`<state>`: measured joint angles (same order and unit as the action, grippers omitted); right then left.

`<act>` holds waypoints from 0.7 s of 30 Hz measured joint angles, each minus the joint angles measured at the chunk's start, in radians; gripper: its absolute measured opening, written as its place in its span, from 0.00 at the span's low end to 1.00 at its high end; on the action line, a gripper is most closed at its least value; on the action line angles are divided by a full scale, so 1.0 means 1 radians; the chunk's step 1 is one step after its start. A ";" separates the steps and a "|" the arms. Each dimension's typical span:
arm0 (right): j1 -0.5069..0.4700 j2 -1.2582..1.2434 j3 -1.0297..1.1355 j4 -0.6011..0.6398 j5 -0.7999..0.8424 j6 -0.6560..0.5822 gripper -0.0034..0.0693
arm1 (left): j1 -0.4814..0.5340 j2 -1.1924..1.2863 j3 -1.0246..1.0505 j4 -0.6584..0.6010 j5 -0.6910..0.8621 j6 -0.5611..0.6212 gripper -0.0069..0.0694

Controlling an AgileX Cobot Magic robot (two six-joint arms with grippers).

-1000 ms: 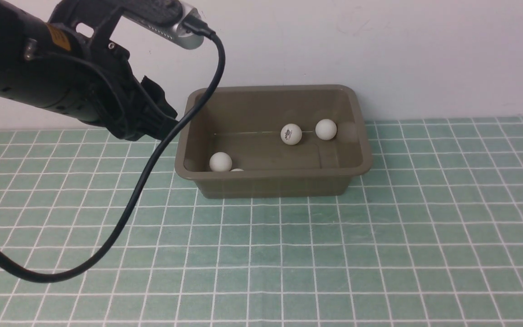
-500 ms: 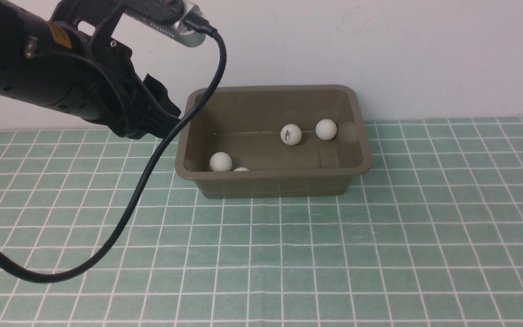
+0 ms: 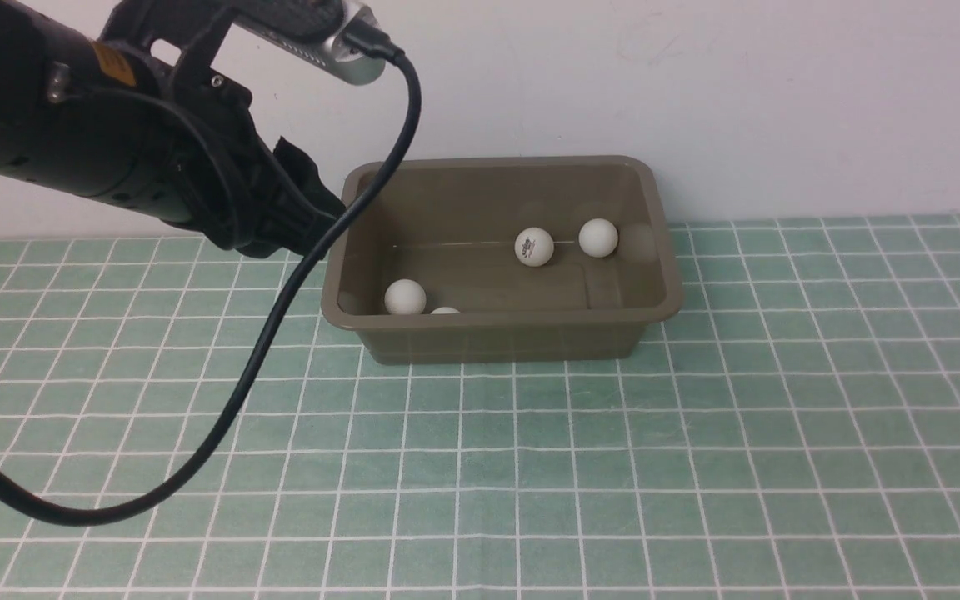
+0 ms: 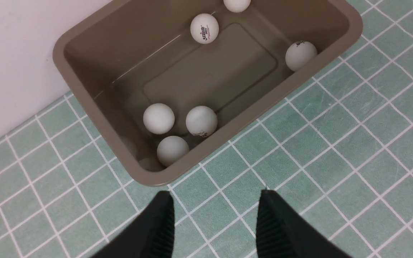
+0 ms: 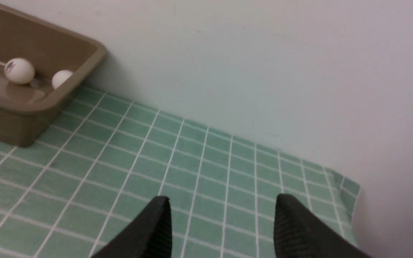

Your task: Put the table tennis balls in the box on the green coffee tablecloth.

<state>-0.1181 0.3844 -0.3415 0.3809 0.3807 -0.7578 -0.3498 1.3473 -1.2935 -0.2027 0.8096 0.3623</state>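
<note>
The olive-brown box (image 3: 497,342) stands on the green coffee tablecloth (image 3: 530,467) against the wall. Several white table tennis balls lie inside it; the front view shows one with a logo (image 3: 534,247), one beside it (image 3: 597,237) and one at the near left corner (image 3: 405,297). In the left wrist view three balls cluster at one end (image 4: 201,121) and others lie at the far end (image 4: 204,28). My left gripper (image 4: 215,195) hangs open over the cloth just outside the box (image 4: 210,71), nothing between its fingers. My right gripper (image 5: 221,199) is open and empty, off to the box's right (image 5: 13,125).
My left arm (image 3: 113,142) reaches in from the upper left, and its black cable (image 3: 263,350) loops down across the cloth to the box's left corner. A white wall (image 3: 738,83) runs right behind the box. The cloth's edge (image 5: 350,190) ends near the wall on the right.
My left arm has shifted slightly right, toward the box's left end. A ball by the box's front wall has rolled a little to the right.
</note>
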 joint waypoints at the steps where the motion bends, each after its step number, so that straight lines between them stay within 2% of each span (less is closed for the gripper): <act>1: -0.003 -0.001 0.000 -0.009 0.015 0.013 0.52 | 0.000 0.000 0.000 0.000 0.002 0.001 0.47; 10: -0.010 -0.001 0.001 -0.027 0.065 0.171 0.42 | 0.000 0.000 0.000 0.000 0.020 0.001 0.47; 21: -0.010 -0.001 0.001 -0.011 0.217 0.189 0.40 | 0.000 0.000 0.000 -0.078 0.020 0.051 0.47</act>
<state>-0.1285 0.3832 -0.3408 0.3696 0.5972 -0.5689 -0.3498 1.3473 -1.2935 -0.2811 0.8300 0.4136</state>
